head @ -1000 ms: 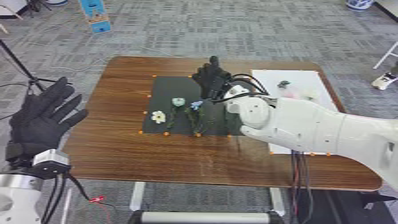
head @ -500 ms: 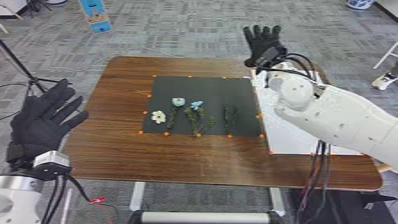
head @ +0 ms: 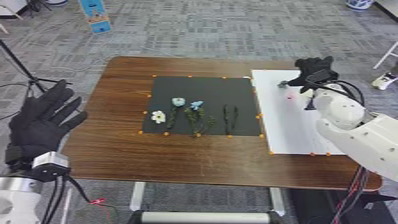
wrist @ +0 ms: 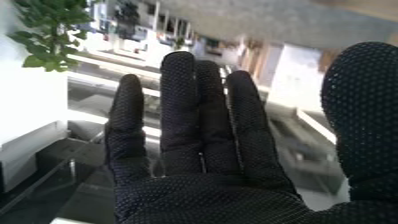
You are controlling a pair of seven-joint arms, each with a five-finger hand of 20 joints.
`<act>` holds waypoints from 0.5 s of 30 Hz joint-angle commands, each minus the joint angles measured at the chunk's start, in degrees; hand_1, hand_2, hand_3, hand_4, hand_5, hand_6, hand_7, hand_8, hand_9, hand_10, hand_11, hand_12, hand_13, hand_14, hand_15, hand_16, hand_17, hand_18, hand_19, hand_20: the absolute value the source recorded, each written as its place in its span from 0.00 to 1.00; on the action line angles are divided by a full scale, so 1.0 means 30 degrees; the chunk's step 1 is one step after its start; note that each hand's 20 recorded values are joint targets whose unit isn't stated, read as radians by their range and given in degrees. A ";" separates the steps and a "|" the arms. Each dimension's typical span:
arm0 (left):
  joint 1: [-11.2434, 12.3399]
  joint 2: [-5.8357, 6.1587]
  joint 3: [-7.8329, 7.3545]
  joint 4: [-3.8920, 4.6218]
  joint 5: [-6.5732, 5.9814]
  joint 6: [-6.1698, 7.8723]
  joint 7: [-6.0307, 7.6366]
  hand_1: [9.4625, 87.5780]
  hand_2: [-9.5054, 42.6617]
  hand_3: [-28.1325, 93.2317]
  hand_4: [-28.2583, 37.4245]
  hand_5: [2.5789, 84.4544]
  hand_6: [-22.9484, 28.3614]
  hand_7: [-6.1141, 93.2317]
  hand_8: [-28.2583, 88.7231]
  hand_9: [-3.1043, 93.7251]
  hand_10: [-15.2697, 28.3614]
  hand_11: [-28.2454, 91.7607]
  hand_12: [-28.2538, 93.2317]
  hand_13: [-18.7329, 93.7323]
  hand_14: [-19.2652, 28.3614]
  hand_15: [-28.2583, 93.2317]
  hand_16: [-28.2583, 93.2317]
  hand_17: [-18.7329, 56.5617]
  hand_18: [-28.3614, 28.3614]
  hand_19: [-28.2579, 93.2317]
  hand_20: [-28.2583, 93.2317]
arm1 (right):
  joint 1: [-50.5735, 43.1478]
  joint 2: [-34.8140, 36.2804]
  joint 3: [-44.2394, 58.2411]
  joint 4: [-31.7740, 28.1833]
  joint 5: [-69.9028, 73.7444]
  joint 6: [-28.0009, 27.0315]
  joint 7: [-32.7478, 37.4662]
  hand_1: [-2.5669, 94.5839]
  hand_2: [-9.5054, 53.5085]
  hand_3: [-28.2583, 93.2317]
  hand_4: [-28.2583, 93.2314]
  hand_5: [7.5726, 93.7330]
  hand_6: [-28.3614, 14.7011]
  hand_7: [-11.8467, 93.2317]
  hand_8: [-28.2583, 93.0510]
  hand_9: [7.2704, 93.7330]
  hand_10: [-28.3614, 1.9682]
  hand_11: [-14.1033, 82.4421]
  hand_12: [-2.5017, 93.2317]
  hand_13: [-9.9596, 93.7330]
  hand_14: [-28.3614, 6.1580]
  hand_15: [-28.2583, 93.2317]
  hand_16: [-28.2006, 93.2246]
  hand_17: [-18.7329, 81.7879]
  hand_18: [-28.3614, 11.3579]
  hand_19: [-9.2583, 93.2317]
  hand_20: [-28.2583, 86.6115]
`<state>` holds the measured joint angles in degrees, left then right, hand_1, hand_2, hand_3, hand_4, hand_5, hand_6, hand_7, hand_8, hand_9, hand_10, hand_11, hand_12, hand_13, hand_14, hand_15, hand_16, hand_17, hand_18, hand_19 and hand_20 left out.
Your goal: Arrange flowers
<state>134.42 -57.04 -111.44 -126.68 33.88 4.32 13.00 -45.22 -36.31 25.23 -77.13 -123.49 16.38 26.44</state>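
right robot hand: head view puts my right robot hand over the far right corner of the white sheet, by the table's far right edge. It's above the table, not resting on it.
right hand state: right wrist view gives the detail. Fingers straight and near each other, narrow gaps between the tips; thumb held well apart from them. Nothing pinched.
left robot hand: head view has my left robot hand beside the table, off its left edge, fingers straight and somewhat spread, tips pointing away from me.
white flower: on the black mat, near its left edge.
pale blue flower: just right of the white one and a bit farther from me, stem running toward the near edge. Bloom here.
blue flower: bloom right beside the pale blue one, leafy stem down to the mat's near edge.
thin green stems: right part of the same mat, lying roughly parallel.
dark green piece: far part of the white sheet, near my right robot hand. Too small to name better.
pink spot: same sheet, slightly nearer me. Too blurred to identify.
markers: orange markers along the mat and sheet edges.
wrist view background: leafy plant in the room beyond my glove.
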 commanded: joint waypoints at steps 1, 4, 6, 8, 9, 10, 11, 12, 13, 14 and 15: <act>0.0143 -0.0134 -0.0160 -0.0173 -0.0007 0.0039 -0.0044 0.16 0.04 0.76 0.00 0.31 0.49 0.21 0.17 0.27 0.57 0.34 0.36 0.33 0.69 0.32 0.28 0.10 0.90 0.56 0.30 | -0.1042 0.0500 0.0526 -0.1234 -0.0228 -0.0194 -0.0247 0.34 0.00 0.86 0.00 0.48 0.65 0.36 0.13 0.55 0.64 0.40 0.25 0.49 0.56 0.74 0.41 0.32 0.21 0.70 0.64; 0.0299 -0.0194 -0.0169 -0.0210 -0.0034 0.0072 -0.0028 0.16 0.04 0.77 0.00 0.31 0.49 0.21 0.17 0.27 0.57 0.34 0.36 0.33 0.69 0.32 0.28 0.10 0.90 0.56 0.30 | -0.1522 0.0646 0.0895 -0.1593 -0.0265 -0.0748 -0.0371 0.34 0.00 0.85 0.00 0.53 0.68 0.37 0.12 0.60 0.65 0.41 0.25 0.53 0.56 0.76 0.42 0.32 0.23 0.71 0.64; 0.0307 -0.0168 -0.0180 -0.0200 -0.0022 0.0029 -0.0075 0.16 0.04 0.77 0.00 0.31 0.49 0.21 0.17 0.27 0.57 0.34 0.36 0.33 0.69 0.32 0.28 0.10 0.90 0.56 0.30 | -0.1659 0.0657 0.0916 -0.1622 -0.0268 -0.0890 -0.0282 0.35 0.00 0.85 0.00 0.53 0.68 0.37 0.12 0.60 0.65 0.41 0.25 0.53 0.56 0.77 0.42 0.32 0.23 0.71 0.65; 0.0346 -0.0138 -0.0235 -0.0208 -0.0021 -0.0011 -0.0094 0.16 0.04 0.77 0.00 0.31 0.49 0.21 0.17 0.27 0.57 0.34 0.36 0.33 0.69 0.32 0.28 0.10 0.90 0.56 0.30 | -0.1626 0.0534 0.0689 -0.1396 -0.0377 -0.0919 -0.0196 0.35 0.00 0.85 0.00 0.53 0.68 0.38 0.12 0.60 0.65 0.41 0.25 0.53 0.56 0.77 0.43 0.32 0.23 0.72 0.65; 0.0289 -0.0107 -0.0223 -0.0179 -0.0014 -0.0034 -0.0103 0.16 0.04 0.77 0.00 0.31 0.49 0.21 0.17 0.27 0.57 0.34 0.36 0.33 0.69 0.32 0.28 0.10 0.90 0.56 0.30 | -0.1535 0.0450 0.0451 -0.1179 -0.0580 -0.0980 -0.0162 0.35 0.00 0.84 0.00 0.53 0.68 0.38 0.12 0.59 0.65 0.41 0.25 0.53 0.56 0.77 0.43 0.32 0.23 0.72 0.65; 0.0235 -0.0083 -0.0216 -0.0165 -0.0027 -0.0061 -0.0119 0.16 0.04 0.77 0.00 0.31 0.49 0.21 0.17 0.27 0.57 0.34 0.36 0.33 0.69 0.32 0.28 0.10 0.90 0.56 0.30 | -0.1448 0.0429 0.0143 -0.0966 -0.1125 -0.1099 -0.0059 0.36 0.00 0.84 0.00 0.53 0.68 0.38 0.12 0.59 0.65 0.41 0.25 0.53 0.56 0.77 0.43 0.33 0.23 0.72 0.65; 0.0234 -0.0082 -0.0217 -0.0175 -0.0023 -0.0098 -0.0104 0.16 0.04 0.77 0.00 0.31 0.49 0.21 0.17 0.27 0.57 0.34 0.36 0.33 0.69 0.32 0.28 0.10 0.90 0.56 0.30 | -0.1144 0.0376 -0.0522 -0.0544 -0.1865 -0.1067 0.0028 0.37 0.00 0.83 0.00 0.52 0.68 0.38 0.12 0.59 0.65 0.41 0.26 0.53 0.56 0.77 0.43 0.33 0.23 0.72 0.65; 0.0189 -0.0045 -0.0204 -0.0168 -0.0027 -0.0135 -0.0132 0.16 0.04 0.77 0.00 0.31 0.49 0.21 0.17 0.27 0.57 0.34 0.36 0.33 0.69 0.32 0.28 0.10 0.90 0.56 0.30 | -0.0990 0.0278 -0.0849 -0.0273 -0.2073 -0.1484 0.0128 0.38 0.00 0.82 0.00 0.52 0.68 0.38 0.12 0.59 0.65 0.42 0.26 0.53 0.56 0.77 0.43 0.33 0.23 0.72 0.65; 0.0176 -0.0024 -0.0196 -0.0165 -0.0022 -0.0214 -0.0116 0.16 0.04 0.77 0.00 0.31 0.49 0.21 0.17 0.27 0.57 0.34 0.36 0.33 0.69 0.32 0.28 0.10 0.90 0.56 0.30 | -0.1239 0.0176 -0.0555 -0.0171 -0.1803 -0.1896 -0.0042 0.38 0.00 0.82 0.00 0.51 0.68 0.39 0.12 0.58 0.65 0.42 0.26 0.53 0.57 0.77 0.43 0.33 0.23 0.72 0.65; 0.0033 0.0049 -0.0124 -0.0106 -0.0022 -0.0261 -0.0133 0.16 0.04 0.77 0.00 0.31 0.49 0.21 0.17 0.27 0.57 0.34 0.36 0.33 0.69 0.32 0.28 0.10 0.90 0.56 0.30 | -0.1237 0.0221 -0.0713 -0.0105 -0.1314 -0.1773 -0.0082 0.38 0.00 0.82 0.00 0.51 0.69 0.39 0.12 0.58 0.65 0.43 0.26 0.52 0.56 0.77 0.43 0.33 0.23 0.72 0.65; 0.0044 0.0060 -0.0145 -0.0118 0.0006 -0.0290 -0.0141 0.16 0.04 0.77 0.00 0.30 0.49 0.21 0.17 0.27 0.57 0.34 0.36 0.33 0.69 0.32 0.28 0.10 0.89 0.56 0.30 | -0.1325 0.0186 -0.0760 -0.0014 -0.1646 -0.1810 0.0027 0.39 0.00 0.82 0.00 0.51 0.68 0.40 0.12 0.58 0.65 0.43 0.26 0.52 0.56 0.77 0.43 0.33 0.24 0.72 0.65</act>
<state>134.73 -57.07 -111.75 -126.79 33.85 4.26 12.93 -49.31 -34.91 25.55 -80.38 -125.52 13.66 26.07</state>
